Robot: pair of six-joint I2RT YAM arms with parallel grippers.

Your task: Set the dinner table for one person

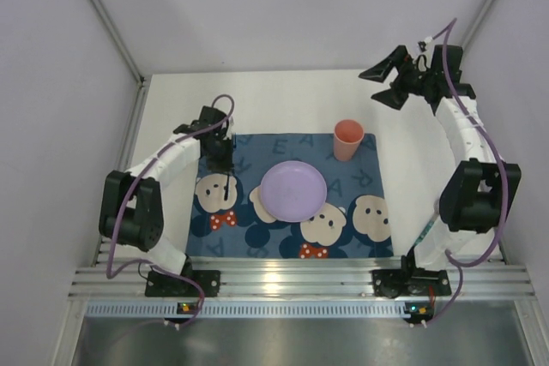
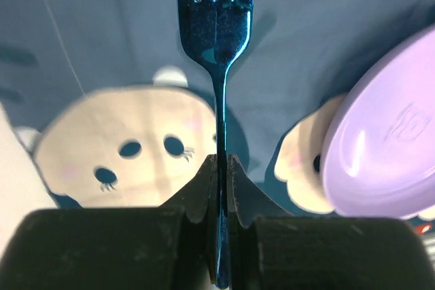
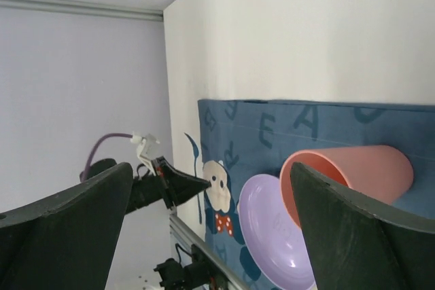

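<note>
My left gripper (image 1: 222, 157) is shut on the handle of a dark blue fork (image 2: 219, 45). The fork's tines point away over the blue bear-face mat (image 1: 257, 242), just left of the purple plate (image 1: 293, 190). In the left wrist view the jaws (image 2: 221, 162) pinch the thin handle, with the plate (image 2: 380, 140) at the right. A pink cup (image 1: 347, 139) stands upright on the mat's back right corner. My right gripper (image 1: 390, 80) hangs open and empty above the white dinner table (image 1: 283, 100), behind and to the right of the cup (image 3: 353, 168).
White walls close in the table at the back and on both sides. An aluminium rail (image 1: 292, 282) runs along the near edge with both arm bases on it. The right wrist view looks past its own fingers (image 3: 68, 225) at the plate (image 3: 272, 229) and the left gripper (image 3: 170, 185).
</note>
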